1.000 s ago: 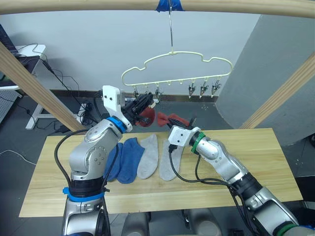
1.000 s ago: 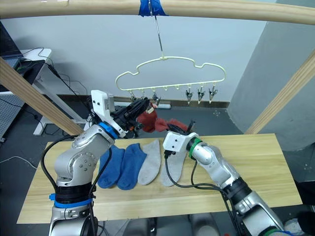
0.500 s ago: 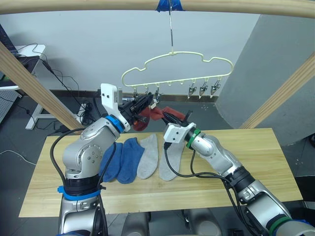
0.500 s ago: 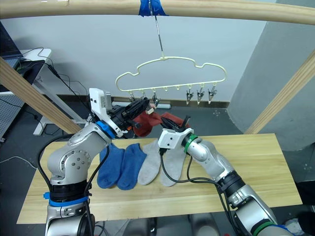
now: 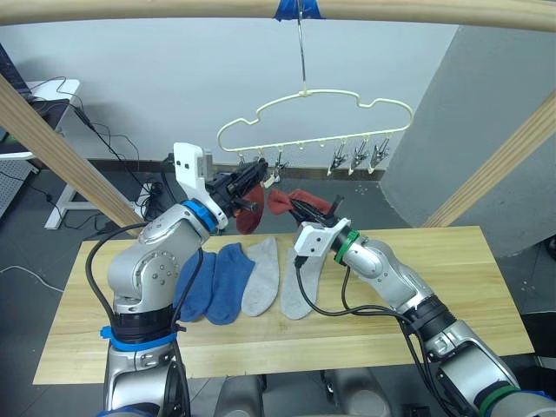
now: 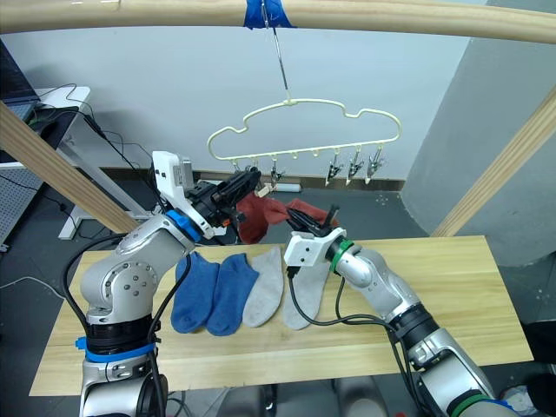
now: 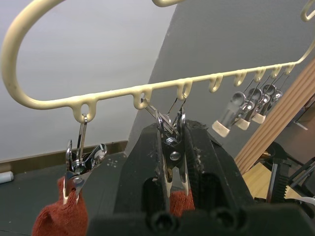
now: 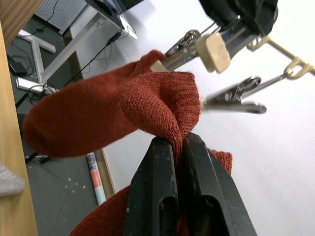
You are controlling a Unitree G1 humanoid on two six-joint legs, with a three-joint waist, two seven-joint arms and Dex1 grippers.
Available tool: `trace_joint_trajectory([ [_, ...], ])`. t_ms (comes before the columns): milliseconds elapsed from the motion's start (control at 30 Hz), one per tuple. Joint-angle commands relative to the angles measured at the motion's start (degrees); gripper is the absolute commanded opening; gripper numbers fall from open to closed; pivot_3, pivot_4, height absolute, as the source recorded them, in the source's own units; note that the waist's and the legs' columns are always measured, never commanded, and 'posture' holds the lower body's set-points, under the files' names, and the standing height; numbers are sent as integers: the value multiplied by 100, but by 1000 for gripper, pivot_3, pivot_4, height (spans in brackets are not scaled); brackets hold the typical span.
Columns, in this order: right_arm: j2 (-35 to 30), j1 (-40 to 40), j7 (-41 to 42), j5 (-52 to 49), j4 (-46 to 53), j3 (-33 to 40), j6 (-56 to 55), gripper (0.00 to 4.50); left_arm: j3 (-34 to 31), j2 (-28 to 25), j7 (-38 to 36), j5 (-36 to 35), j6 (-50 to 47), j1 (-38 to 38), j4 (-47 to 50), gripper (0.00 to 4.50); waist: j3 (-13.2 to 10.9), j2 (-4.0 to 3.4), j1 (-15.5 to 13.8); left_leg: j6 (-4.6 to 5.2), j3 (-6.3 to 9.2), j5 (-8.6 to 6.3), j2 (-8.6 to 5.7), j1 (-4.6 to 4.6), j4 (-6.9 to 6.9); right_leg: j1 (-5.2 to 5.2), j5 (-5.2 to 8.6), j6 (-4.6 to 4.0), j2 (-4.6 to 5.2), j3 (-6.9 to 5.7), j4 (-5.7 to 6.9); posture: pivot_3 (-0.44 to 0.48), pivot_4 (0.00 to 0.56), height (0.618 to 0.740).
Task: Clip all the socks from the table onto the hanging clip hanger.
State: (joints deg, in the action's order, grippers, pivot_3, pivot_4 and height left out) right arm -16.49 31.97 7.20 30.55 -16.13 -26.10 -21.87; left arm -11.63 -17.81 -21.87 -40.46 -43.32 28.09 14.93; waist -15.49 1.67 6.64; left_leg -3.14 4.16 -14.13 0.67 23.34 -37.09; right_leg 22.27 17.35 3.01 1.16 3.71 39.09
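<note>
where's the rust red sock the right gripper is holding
The rust red sock is in the air above the table's far edge, pinched in the right gripper, just below the clip hanger's left-side clips, beside the left gripper.

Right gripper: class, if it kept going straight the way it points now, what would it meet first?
Probably the silver clip squeezed by the left gripper. The right gripper pinches a rust red sock, whose folded edge sits just short of that clip; depth is uncertain.
</note>
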Motion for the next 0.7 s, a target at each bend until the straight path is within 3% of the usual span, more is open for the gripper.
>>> trace_joint_trajectory([
  [33,102,35,-114,68,123,51,-114,0,-35,19,-32,-187,54,89,257,271,0,0,0,-1,1,0,0,0,0,0,0,0,0,-1,0,-195,239,740],
  [700,454,332,-322,80,-80,198,24,0,-27,2,-17,-188,-6,-53,283,271,0,0,9,-1,1,1,0,0,-3,0,0,-1,0,0,4,-190,242,740],
])
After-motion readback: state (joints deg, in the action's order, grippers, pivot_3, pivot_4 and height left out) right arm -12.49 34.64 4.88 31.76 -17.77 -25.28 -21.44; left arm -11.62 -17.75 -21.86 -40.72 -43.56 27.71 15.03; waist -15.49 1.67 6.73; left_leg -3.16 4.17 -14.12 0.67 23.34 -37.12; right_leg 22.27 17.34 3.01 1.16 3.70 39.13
